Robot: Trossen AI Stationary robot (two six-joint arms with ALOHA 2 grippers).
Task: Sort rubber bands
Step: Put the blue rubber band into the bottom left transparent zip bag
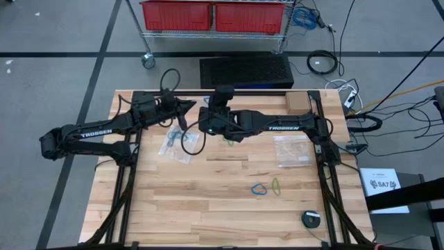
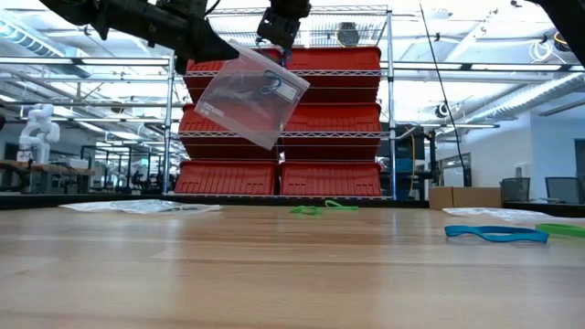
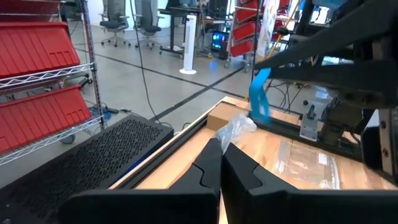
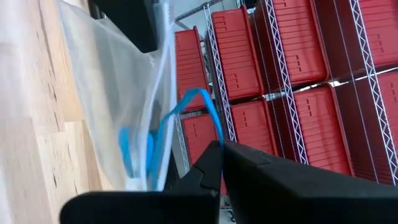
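Nearest to us in the low view, a blue rubber band [image 2: 496, 234] lies flat on the desk [image 2: 274, 274] at the right, with a yellow-green band [image 2: 561, 229] just beside it and a green band [image 2: 315, 209] farther back near the middle. Above them we see a clear plastic bag [image 2: 251, 94] held up in the air, tilted, by the left arm that comes in from above.

Looking straight down in the high view, we see the left gripper [image 1: 182, 115] and the right gripper [image 1: 202, 123] close together over the back half of the desk. A blue band [image 1: 259, 189] and a yellow-green band [image 1: 277, 185] lie side by side toward the front right. Another clear bag [image 1: 291, 150] lies flat at the right, and a further one [image 1: 173, 146] lies below the left gripper.

From the left wrist view, we see the left fingers [image 3: 211, 168] together, pinching the crumpled edge of the held bag [image 3: 239, 127]. A blue band [image 3: 259, 93] hangs from the other arm beyond it.

From the right wrist view, we see the right fingers [image 4: 214, 163] clamped on a blue band [image 4: 199, 102] whose loop hangs against the held bag [image 4: 118, 106].
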